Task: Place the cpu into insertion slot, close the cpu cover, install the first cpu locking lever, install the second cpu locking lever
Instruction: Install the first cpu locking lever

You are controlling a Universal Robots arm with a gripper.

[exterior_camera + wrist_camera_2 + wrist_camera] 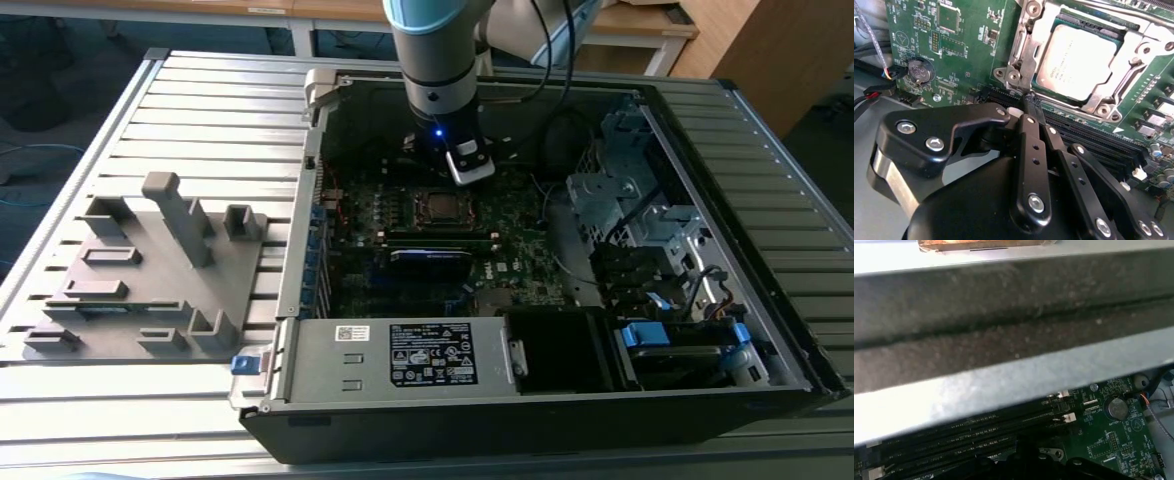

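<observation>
In the second wrist view the gripper (pixel 1032 102) has its two black fingers (pixel 1029 145) pressed together with nothing between them, the tips hovering at the edge of the long black memory slots (pixel 1094 132). Just beyond the tips sits the cpu cover (pixel 1026 50), a silver frame lying flat over the insertion slot (pixel 1074 107). The cpu (pixel 1081 60) lies inside it, its dull silver top showing through the window; faint print runs across that top, too small to make out. To one side of the gripper, on the green circuit board (pixel 964 60), a round coin battery (pixel 920 70) stands near a bundle of coloured wires (pixel 874 75).

In the exterior view the gripper (pixel 463 172) hangs inside the open computer case (pixel 534 400), just above the socket. Far nearer the camera, a white-printed label (pixel 434 354) is stuck on the power supply. Beside the case, on the slatted worktop (pixel 200 100), rests a grey fixture (pixel 147 280).
</observation>
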